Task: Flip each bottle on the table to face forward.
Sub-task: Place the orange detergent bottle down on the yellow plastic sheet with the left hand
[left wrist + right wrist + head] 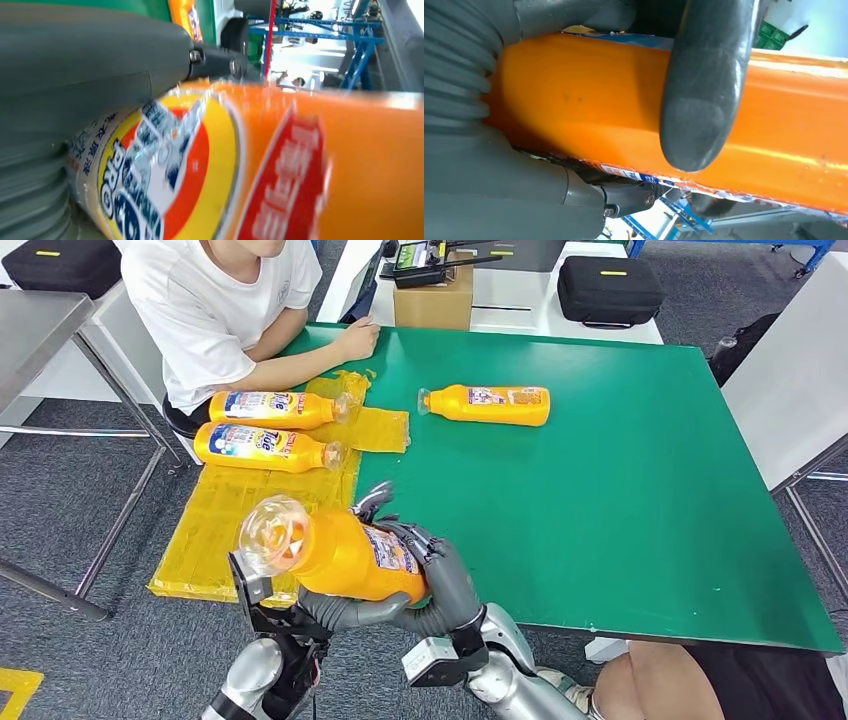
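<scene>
Both hands hold an orange detergent bottle (pixel 345 555) in the air over the table's near left corner, its clear cap (pixel 272 530) pointing to my left. My right hand (pixel 448 580) wraps the base end; my left hand (pixel 310 612) supports it from beneath. Up close, the left hand (pixel 90 65) lies against the bottle's label (pixel 165 170). The right hand's thumb (pixel 699 100) crosses the bottle's orange body (pixel 574 105). Two more bottles (pixel 270 408) (pixel 265 447) lie on the yellow mat (pixel 230 515). A third bottle (pixel 490 405) lies on the green table (pixel 620 510).
A person in a white shirt sits at the far left, one hand (pixel 355 340) resting on the table. Another person's leg (pixel 680 680) is at the near right. Behind the table stand a cardboard box (pixel 432 300) and a black case (pixel 610 288). A metal table (pixel 40 320) is on the left.
</scene>
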`<state>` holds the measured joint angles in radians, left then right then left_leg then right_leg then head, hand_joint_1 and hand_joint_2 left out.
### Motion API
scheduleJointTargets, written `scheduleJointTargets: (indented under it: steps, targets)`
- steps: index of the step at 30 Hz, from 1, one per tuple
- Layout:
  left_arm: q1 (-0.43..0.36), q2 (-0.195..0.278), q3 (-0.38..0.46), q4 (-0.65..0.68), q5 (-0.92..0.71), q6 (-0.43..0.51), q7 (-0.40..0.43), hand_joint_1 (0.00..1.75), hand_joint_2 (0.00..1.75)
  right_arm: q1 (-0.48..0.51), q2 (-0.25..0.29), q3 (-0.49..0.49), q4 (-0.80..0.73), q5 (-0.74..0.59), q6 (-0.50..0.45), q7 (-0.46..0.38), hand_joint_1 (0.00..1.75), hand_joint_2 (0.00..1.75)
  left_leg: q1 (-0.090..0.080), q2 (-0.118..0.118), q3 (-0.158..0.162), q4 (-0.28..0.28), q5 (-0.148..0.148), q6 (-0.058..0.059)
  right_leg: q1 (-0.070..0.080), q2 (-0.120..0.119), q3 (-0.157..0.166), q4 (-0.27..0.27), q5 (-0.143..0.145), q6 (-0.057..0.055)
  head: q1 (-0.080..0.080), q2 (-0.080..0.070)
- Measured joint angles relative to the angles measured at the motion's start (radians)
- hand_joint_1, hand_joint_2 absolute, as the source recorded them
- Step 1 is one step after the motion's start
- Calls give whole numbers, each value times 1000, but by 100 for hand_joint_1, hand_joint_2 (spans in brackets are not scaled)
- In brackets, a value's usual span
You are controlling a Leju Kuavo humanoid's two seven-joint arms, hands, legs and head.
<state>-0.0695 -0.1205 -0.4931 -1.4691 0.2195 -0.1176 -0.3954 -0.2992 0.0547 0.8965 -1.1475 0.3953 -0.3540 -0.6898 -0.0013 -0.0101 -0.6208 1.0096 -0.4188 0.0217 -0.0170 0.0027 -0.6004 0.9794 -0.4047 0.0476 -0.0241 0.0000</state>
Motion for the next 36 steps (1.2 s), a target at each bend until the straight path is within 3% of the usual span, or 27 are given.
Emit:
scheduleJointTargets:
  steps: [6, 21, 25, 31, 34, 36]
  targets:
    - [4, 0, 15, -8, 118, -56, 15, 175, 175, 13, 1, -2, 9, 51, -5, -4, 0, 175, 0, 0, 0, 0, 0, 0, 0, 0, -1, 0, 0, 0, 0, 0]
    - [6, 0, 26, -8, 129, -64, 20, 175, 175, 20, 4, -2, 16, 53, -5, -8, 0, 175, 0, 1, 0, 0, 0, 0, 0, 0, -1, 0, 0, 0, 0, 0]
    - [5, 0, 32, -7, 172, -69, 40, 175, 175, 25, 8, -7, 19, 60, -6, -7, 0, 0, 0, 1, 0, 0, 0, 0, 0, 0, -1, 0, 0, 0, 0, 0]
    - [-21, -4, 74, 49, 227, -23, 74, 175, 175, 53, 15, -37, 27, 132, -66, 3, 0, 0, 0, 1, 0, 0, 0, 0, 0, 0, -1, 0, 0, 0, 0, 0]
    - [-50, -6, 111, 85, 116, 104, 53, 175, 175, 90, 15, -46, 31, 170, -105, 1, 0, 0, 0, 1, 0, 0, 0, 0, 0, 0, -1, 0, 0, 0, 0, 0]
    - [-74, -1, 133, 108, -51, 216, 37, 175, 175, 127, 17, -47, 31, 200, -126, -4, 0, 0, 0, 0, -1, 0, 0, 0, 0, 0, -1, 0, 0, 0, 0, 0]
